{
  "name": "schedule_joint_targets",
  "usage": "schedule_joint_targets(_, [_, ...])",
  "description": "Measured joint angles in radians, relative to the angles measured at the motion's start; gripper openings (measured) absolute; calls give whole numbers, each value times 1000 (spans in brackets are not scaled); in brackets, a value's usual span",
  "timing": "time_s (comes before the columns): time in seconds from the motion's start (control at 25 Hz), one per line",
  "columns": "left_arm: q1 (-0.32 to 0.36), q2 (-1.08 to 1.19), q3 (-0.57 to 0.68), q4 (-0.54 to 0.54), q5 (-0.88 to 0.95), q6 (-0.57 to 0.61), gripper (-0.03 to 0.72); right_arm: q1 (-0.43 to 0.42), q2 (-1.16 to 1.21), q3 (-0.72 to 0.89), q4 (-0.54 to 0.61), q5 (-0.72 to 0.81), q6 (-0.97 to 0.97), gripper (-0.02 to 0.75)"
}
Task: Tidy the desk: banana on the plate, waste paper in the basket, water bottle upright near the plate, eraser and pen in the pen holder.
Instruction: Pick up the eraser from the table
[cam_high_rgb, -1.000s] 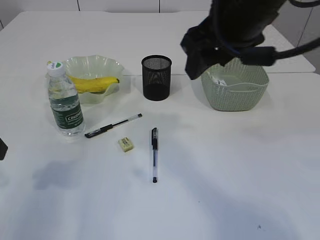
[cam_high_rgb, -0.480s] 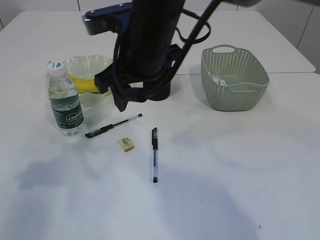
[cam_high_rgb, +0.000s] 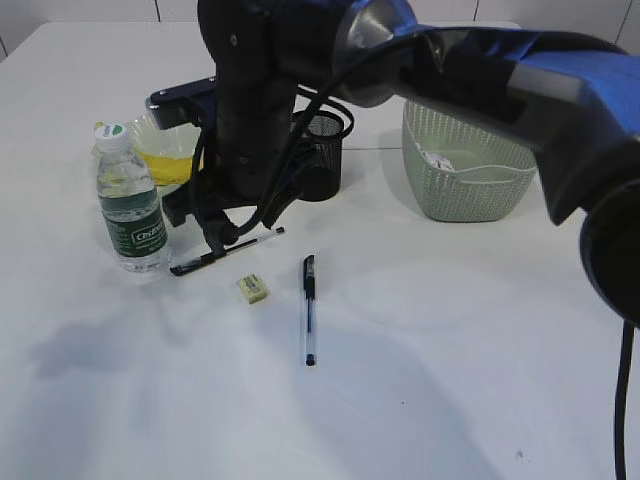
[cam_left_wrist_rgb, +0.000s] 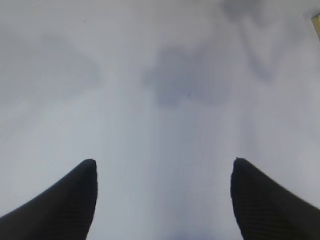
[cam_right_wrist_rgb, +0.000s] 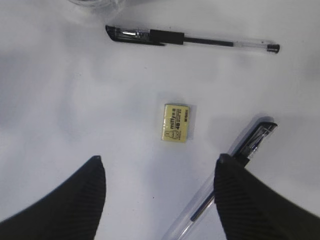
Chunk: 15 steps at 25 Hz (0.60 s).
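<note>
My right gripper (cam_high_rgb: 206, 224) reaches across from the right and hangs open over the desk (cam_high_rgb: 450, 330), between the water bottle and the pen holder. In the right wrist view it (cam_right_wrist_rgb: 160, 159) is empty, with the cream-yellow eraser (cam_right_wrist_rgb: 176, 122) just ahead of its fingertips. One pen (cam_right_wrist_rgb: 190, 39) lies beyond the eraser, and a second pen (cam_right_wrist_rgb: 252, 141) runs by the right finger. The eraser (cam_high_rgb: 252, 288) and both pens (cam_high_rgb: 225, 252) (cam_high_rgb: 308, 310) lie flat. The water bottle (cam_high_rgb: 130, 205) stands upright by the plate (cam_high_rgb: 150, 130), which holds the banana (cam_high_rgb: 165, 166). Waste paper (cam_high_rgb: 438, 160) shows inside the basket (cam_high_rgb: 470, 190). My left gripper (cam_left_wrist_rgb: 163, 161) is open over bare desk.
The black mesh pen holder (cam_high_rgb: 328, 150) stands behind the right arm, partly hidden by it. The arm also covers much of the plate. A seam between two tabletops runs across behind the basket.
The right arm has swung from above the basket leftward across the pen holder and down over the pens and eraser. Nothing on the desk has moved.
</note>
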Motion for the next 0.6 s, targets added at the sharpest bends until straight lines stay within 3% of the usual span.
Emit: schedule_joint_targets(0.6, [0,0,0,0,0,0,591,0,129,-14,-10,0,36,501])
